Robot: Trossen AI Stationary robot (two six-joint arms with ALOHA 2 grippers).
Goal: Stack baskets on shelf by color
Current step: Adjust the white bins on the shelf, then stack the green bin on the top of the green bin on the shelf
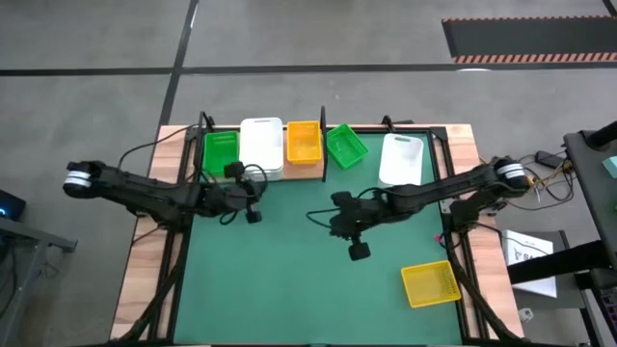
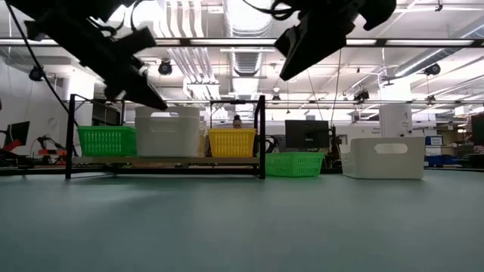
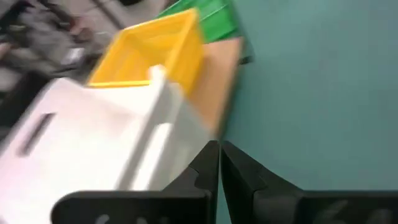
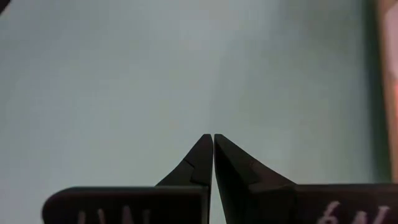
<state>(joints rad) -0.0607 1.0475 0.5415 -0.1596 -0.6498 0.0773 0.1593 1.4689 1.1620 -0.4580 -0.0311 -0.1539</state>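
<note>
**Shelf part filled, three baskets left on the table**

The shelf (image 1: 310, 172) at the far edge of the table (image 1: 289, 280) carried a green basket (image 1: 220, 152), a taller white stack (image 1: 261, 146) in the middle and a yellow basket (image 1: 303, 141). How many baskets sat nested in each pile could not be counted. Off the shelf, a second green basket (image 1: 346, 146) lay tilted just beside its right post, a white basket (image 1: 401, 158) stood farther right, and a yellow basket (image 1: 430, 283) sat near the front right corner. By that showing the job was well begun, with at least three baskets left to place.

The left gripper (image 3: 219, 163) hung above the mat in front of the white stack, fingers closed together and empty, the stack near but not touched. The right gripper (image 4: 212, 155) hovered over bare mat near the middle of the table, fingers pressed shut on nothing, well apart from the loose green, white and yellow baskets.
</note>
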